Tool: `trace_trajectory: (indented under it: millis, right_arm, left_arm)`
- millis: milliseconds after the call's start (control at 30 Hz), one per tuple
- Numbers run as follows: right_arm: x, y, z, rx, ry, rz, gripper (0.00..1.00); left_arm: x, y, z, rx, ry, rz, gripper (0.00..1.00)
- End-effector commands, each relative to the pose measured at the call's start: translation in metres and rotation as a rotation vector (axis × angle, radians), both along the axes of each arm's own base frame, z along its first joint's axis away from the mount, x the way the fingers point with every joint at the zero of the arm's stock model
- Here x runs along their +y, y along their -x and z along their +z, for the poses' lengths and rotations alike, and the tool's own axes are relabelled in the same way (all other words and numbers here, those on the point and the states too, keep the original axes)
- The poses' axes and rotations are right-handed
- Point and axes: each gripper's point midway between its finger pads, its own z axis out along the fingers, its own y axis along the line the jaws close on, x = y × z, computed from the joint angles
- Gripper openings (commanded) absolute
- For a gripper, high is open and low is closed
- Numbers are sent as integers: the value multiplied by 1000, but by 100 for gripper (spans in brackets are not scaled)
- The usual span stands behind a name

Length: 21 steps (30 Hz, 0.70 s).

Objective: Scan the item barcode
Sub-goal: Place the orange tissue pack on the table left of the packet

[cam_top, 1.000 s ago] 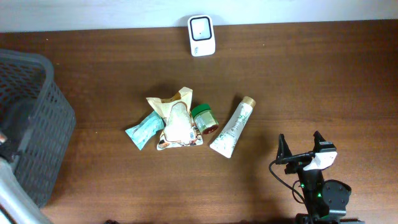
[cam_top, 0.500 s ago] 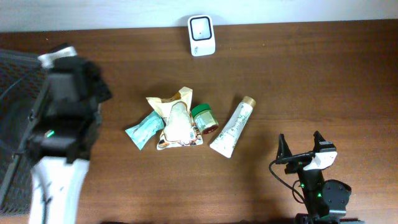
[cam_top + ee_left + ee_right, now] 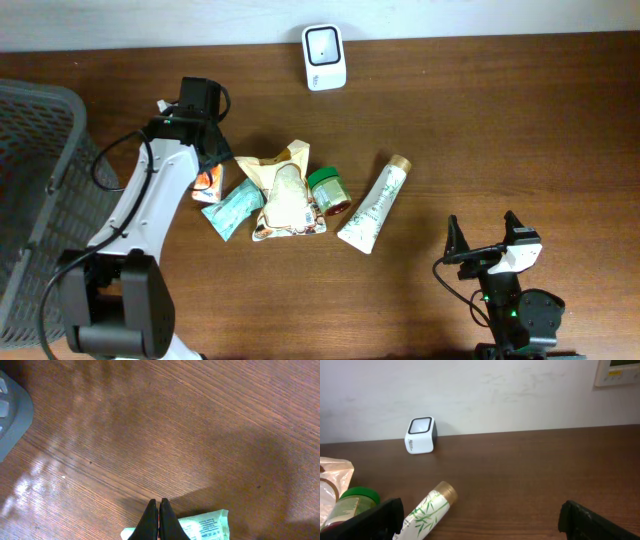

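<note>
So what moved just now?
The left gripper, shut on a small orange-and-white box, swung in from the basket side and now hovers at the edge of the teal packet. The right gripper, open, and the jar, tube and scanner stayed put.

The scanner (image 3: 324, 57) lies behind the packets (image 3: 285, 195), jar (image 3: 327, 188) and tube (image 3: 373, 205) to their right, basket (image 3: 40, 130) far left.

Bare tabletop (image 3: 520, 120) right of the scanner (image 3: 324, 57). Below the scanner, blocked by clustered pouches (image 3: 285, 200), jar (image 3: 325, 182) and tube (image 3: 372, 208); lower left, left arm (image 3: 150, 197) and basket (image 3: 40, 180).
</note>
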Motion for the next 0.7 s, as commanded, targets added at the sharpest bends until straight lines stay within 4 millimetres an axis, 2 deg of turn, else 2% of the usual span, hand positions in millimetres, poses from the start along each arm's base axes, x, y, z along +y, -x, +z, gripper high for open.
trace_trajectory:
  millis: [0,33,67,133,167,233,367,433,500,567,600,633,667]
  right_arm:
    - [-1,0,-3,8,-8,-2,98]
    - [-1,0,-3,8,-8,-2,99]
    - [-1,0,-3,8,-8,-2,98]
    - [-1,0,-3,8,-8,-1,99]
    - [-1,0,-3,8,-8,-2,98]
    - [-1,0,-3,8,-8,-2,98]
    - [-1,0,-3,8,-8,-2,98]
    - [-1,0,-3,8,-8,-2,98]
    - [-1,0,-3,8,-8,-2,98]
    - [-1,0,-3,8,-8,-2,98]
    - [-1,0,-3,8,-8,-1,98]
    - [-1,0,-3,8,-8,-1,98]
    - [-1,0,-3,8,-8,-2,98]
  left_arm:
    - [2,1,-4,9,9,19,38]
    - [2,1,-3,6,9,19,73]
    - [2,0,3,-6,3,2,88]
    - [12,-2,35,-70,-68,-25,96]
    - [19,-1,69,-136,-126,-61,97]
    - [22,13,124,-251,-172,-136,100]
    - [27,48,174,-349,-188,-139,100]
    - [42,71,206,-423,-246,-86,99]
    - [50,103,243,-490,-337,-147,100]
    - [49,137,252,-488,-349,-207,99]
    - [47,149,248,-472,-335,-236,95]
    - [46,167,236,-444,-322,-251,95]
    - [43,174,228,-431,-302,-271,98]
